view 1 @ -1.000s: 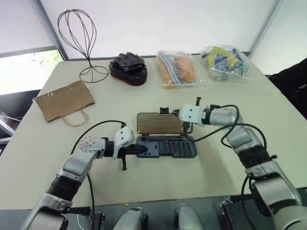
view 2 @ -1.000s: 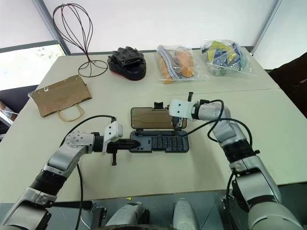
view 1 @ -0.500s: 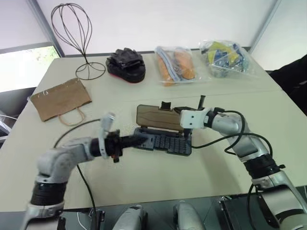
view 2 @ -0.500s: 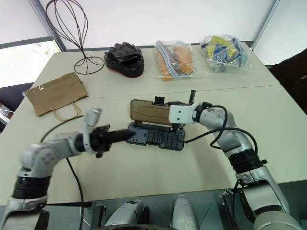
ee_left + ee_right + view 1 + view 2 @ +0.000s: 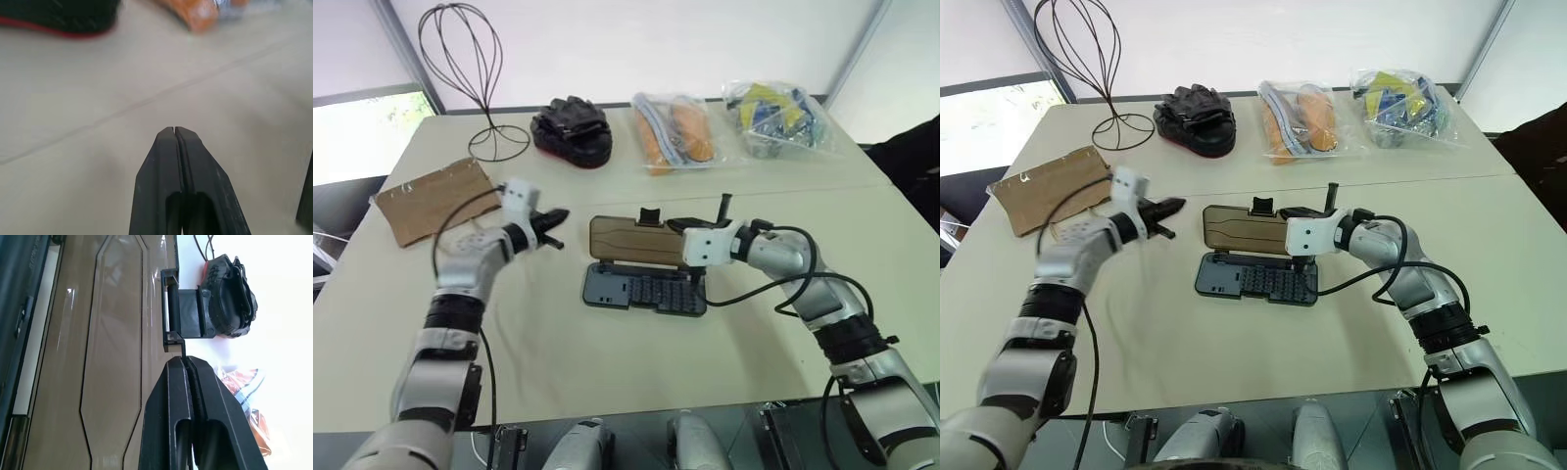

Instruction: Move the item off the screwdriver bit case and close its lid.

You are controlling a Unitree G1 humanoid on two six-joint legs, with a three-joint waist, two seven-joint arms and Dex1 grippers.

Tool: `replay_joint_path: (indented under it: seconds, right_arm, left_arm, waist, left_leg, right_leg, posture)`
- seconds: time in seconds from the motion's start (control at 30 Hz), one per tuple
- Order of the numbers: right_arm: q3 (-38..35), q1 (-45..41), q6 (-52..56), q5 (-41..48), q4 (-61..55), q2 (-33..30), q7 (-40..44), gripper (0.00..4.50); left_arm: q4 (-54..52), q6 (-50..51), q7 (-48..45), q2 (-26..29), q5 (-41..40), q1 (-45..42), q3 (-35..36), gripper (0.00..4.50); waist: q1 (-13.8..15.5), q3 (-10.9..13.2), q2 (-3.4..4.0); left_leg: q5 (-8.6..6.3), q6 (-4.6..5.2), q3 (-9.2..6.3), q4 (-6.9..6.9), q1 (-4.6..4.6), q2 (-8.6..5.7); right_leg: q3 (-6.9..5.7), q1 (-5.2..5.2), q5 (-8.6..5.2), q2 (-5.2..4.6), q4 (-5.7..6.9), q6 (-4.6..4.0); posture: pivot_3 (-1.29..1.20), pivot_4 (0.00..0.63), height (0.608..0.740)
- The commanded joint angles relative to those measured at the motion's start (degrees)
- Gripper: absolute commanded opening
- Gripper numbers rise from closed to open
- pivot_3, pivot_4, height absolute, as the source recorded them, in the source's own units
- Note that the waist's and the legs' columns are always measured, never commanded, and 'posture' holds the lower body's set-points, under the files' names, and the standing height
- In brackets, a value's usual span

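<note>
Right wrist view: pressed-together right end effector (image 5: 186, 360) touches the lid (image 5: 112, 357) (beside its latch).

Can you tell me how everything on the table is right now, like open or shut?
screwdriver bit case: open, flat on the table.
lid: folded back, not closed.
paper bag: lying flat, off the case.
left pincer: shut, holding nothing, above the table.
right pincer: shut, at the lid's edge.
snack bags: lying sealed.

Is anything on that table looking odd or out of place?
The screwdriver bit case lies open mid-table, its smoky lid tilted up behind the tray, bits exposed. The tray sits slightly askew to the lid. The brown paper bag lies off to the left, clear of the case. Nothing looks spilled or damaged.
</note>
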Motion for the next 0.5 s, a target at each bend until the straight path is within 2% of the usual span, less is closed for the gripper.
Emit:
replay_joint_path:
  seconds: [0.03, 0.1, 0.2, 0.3, 0.43, 0.5]
  right_arm:
    - [-0.4, -0.4, -0.5, 0.6, -2.5, 0.3, -0.2, 0.03]
    - [-0.2, -0.4, -0.5, 0.8, -2.5, 0.5, 0.0, 0.03]
    - [-0.2, 0.0, 0.3, 3.3, -3.6, 0.8, 2.5, 0.89]
    - [-0.5, 0.2, 0.6, 3.4, -5.2, 0.3, 3.4, 2.28]
    - [-2.1, 0.7, 4.3, 1.6, -9.2, -1.4, 3.6, 4.43]
    - [-4.9, 1.7, 10.8, 3.9, -14.0, -3.4, 6.3, 4.48]
  left_arm:
    - [6.5, -3.7, -10.7, -2.0, -0.7, -4.6, 0.5, 0.00]
    - [10.4, -4.0, -14.1, -3.0, -1.4, -6.7, 2.1, 0.00]
    - [14.6, -1.5, -17.5, -3.4, -3.2, -9.5, 5.1, 0.00]
    - [16.0, -1.3, -19.1, -3.3, -2.6, -10.5, 6.3, 0.00]
    - [14.9, 0.3, -22.3, -2.9, -2.0, -10.1, 6.1, 0.00]
    - [13.7, 1.3, -23.7, -2.5, -1.7, -9.5, 5.8, 0.00]
  waist:
    - [0.0, 0.0, -0.06]
    - [-0.1, 0.1, -0.09]
    - [-0.2, 0.1, -0.11]
    - [-0.2, 0.1, -0.11]
    - [-0.1, 0.1, -0.11]
    - [0.0, 0.1, -0.12]
  left_leg:
    - [0.00, 0.00, -0.01, 0.01, -0.01, 0.01]
    - [0.00, 0.00, -0.01, 0.02, -0.03, 0.01]
    - [0.00, 0.01, -0.01, 0.06, -0.06, 0.01]
    - [0.00, 0.01, -0.01, 0.07, -0.06, 0.00]
    - [0.00, 0.00, -0.02, 0.07, -0.07, 0.00]
    - [0.00, 0.01, -0.04, 0.09, -0.09, -0.04]
  right_leg:
    - [0.00, -0.02, 0.00, 0.01, 0.02, 0.00]
    - [-0.01, -0.06, 0.00, 0.02, 0.04, 0.00]
    - [0.00, -0.09, 0.00, 0.00, 0.10, 0.00]
    - [0.00, -0.11, 0.00, -0.01, 0.12, 0.00]
    - [0.00, -0.15, 0.00, 0.00, 0.22, 0.00]
    - [0.00, -0.17, 0.00, -0.01, 0.24, 0.00]
  posture:
    - [0.00, 0.150, 0.740]
    - [0.00, 0.150, 0.740]
    - [0.00, 0.150, 0.740]
    - [0.00, 0.150, 0.740]
    - [0.00, 0.150, 0.740]
    - [0.00, 0.150, 0.740]
